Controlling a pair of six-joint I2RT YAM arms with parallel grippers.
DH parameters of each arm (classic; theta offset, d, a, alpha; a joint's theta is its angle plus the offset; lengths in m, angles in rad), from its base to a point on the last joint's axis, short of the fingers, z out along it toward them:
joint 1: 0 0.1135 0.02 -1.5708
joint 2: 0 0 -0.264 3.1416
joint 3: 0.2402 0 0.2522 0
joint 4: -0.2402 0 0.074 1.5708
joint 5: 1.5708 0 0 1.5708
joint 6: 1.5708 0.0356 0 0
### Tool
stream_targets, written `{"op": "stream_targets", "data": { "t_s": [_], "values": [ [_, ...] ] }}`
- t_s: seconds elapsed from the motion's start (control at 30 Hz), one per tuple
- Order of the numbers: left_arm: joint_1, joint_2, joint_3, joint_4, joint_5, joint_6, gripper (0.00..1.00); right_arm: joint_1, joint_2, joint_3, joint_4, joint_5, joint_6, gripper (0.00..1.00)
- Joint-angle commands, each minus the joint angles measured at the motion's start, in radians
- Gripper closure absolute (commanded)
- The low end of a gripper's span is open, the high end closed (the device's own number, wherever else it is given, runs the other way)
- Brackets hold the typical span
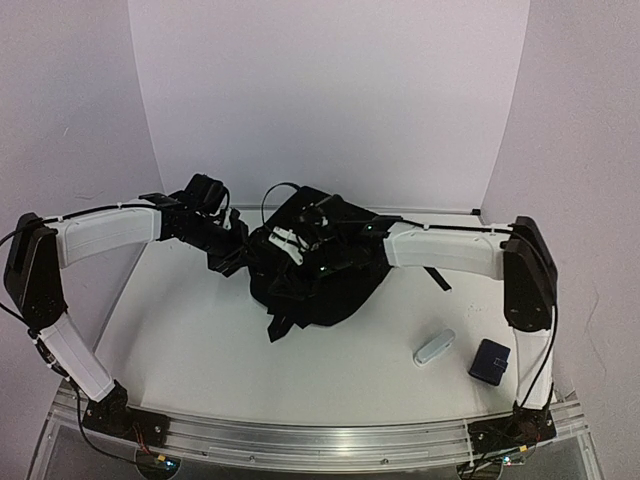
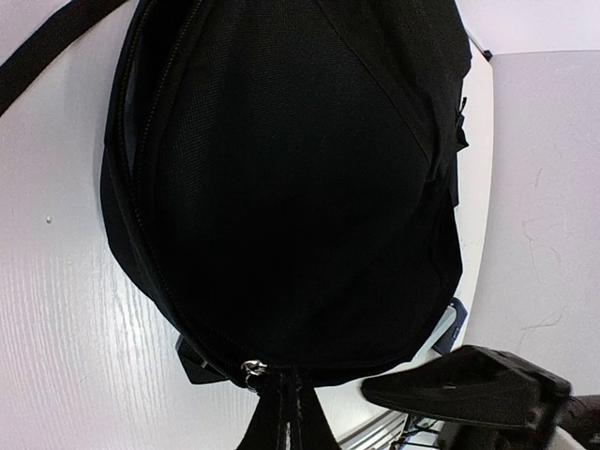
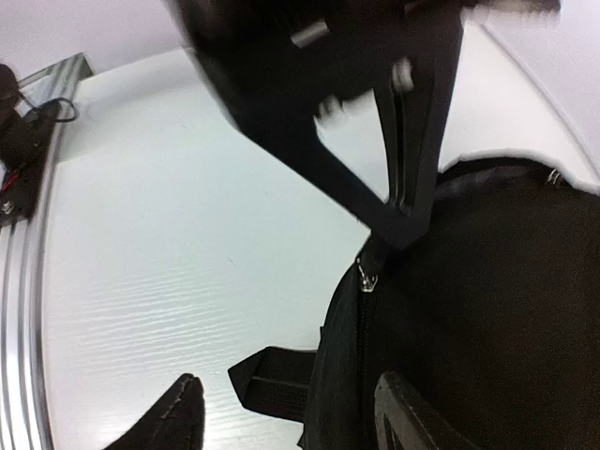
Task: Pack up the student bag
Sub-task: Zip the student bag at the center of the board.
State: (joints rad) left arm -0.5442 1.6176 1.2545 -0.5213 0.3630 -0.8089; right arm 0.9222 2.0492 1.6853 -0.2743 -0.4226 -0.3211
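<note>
The student bag [image 1: 325, 275] is a large black backpack lying at the table's middle. It fills the left wrist view [image 2: 291, 187] and the right side of the right wrist view [image 3: 487, 319]. My left gripper [image 1: 243, 252] is shut on the bag's edge [image 2: 284, 412], right beside a silver zipper pull [image 2: 251, 372]. My right gripper [image 1: 292, 245] is open over the bag's top. In the right wrist view [image 3: 291, 417] one of its fingers is over the table and the other over the bag. The zipper pull [image 3: 366, 278] lies ahead of it, under the left gripper's pinch.
A white oblong object [image 1: 435, 347] and a small dark-blue pouch [image 1: 491, 360] lie at the front right. The pouch also peeks past the bag [image 2: 448, 328]. A loose black strap [image 1: 438, 280] trails right of the bag. An aluminium rail [image 1: 320, 435] runs along the near edge.
</note>
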Motion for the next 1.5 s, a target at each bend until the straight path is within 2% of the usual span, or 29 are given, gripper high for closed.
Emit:
{"op": "stream_targets", "data": {
  "t_s": [0.0,0.07,0.13,0.43,0.57,0.6,0.63,0.67,0.7,0.83,0.93,1.17,1.27,1.37,1.4,1.47],
  "values": [
    [0.012,-0.003,0.021,0.029,-0.009,0.001,1.00,-0.014,0.083,0.048,0.038,0.058,0.067,0.69],
    [0.023,0.006,0.026,0.026,-0.025,0.000,1.00,-0.013,0.066,0.029,0.038,0.064,0.070,0.90],
    [0.037,0.022,0.043,0.017,-0.047,0.006,1.00,-0.013,0.013,-0.024,0.039,0.064,0.060,1.00],
    [0.140,0.072,0.097,0.029,-0.091,0.030,1.00,-0.003,-0.265,-0.379,0.000,0.027,-0.074,1.00],
    [0.147,0.092,0.126,0.054,-0.002,0.060,1.00,-0.002,-0.318,-0.455,-0.042,0.046,-0.135,0.99],
    [0.144,0.095,0.121,0.067,0.038,0.058,1.00,-0.003,-0.308,-0.426,-0.045,0.046,-0.116,0.84],
    [0.140,0.095,0.112,0.084,0.075,0.052,1.00,-0.002,-0.296,-0.394,-0.046,0.043,-0.091,0.61],
    [0.133,0.088,0.094,0.109,0.103,0.044,1.00,-0.002,-0.276,-0.346,-0.045,0.039,-0.057,0.45],
    [0.126,0.080,0.074,0.132,0.122,0.036,1.00,-0.001,-0.249,-0.287,-0.043,0.036,-0.021,0.38],
    [0.102,0.044,0.034,0.149,0.137,0.015,1.00,0.012,-0.115,-0.092,-0.008,0.050,0.117,0.35],
    [0.101,0.015,0.007,0.153,0.124,0.006,1.00,0.043,-0.049,-0.018,0.036,0.065,0.166,0.36],
    [0.101,-0.016,-0.010,0.139,0.094,-0.001,1.00,0.084,0.097,0.072,0.046,0.160,0.225,0.45],
    [0.102,-0.019,-0.013,0.135,0.084,0.000,1.00,0.084,0.089,0.047,0.044,0.190,0.225,0.65],
    [0.102,-0.011,-0.012,0.133,0.078,0.003,1.00,0.083,0.053,-0.004,0.044,0.183,0.218,0.94],
    [0.103,-0.007,-0.010,0.134,0.074,0.004,1.00,0.083,0.037,-0.020,0.043,0.178,0.216,0.99],
    [0.103,0.005,-0.003,0.130,0.061,0.007,1.00,0.084,0.004,-0.060,0.041,0.158,0.208,1.00]
  ]
}}
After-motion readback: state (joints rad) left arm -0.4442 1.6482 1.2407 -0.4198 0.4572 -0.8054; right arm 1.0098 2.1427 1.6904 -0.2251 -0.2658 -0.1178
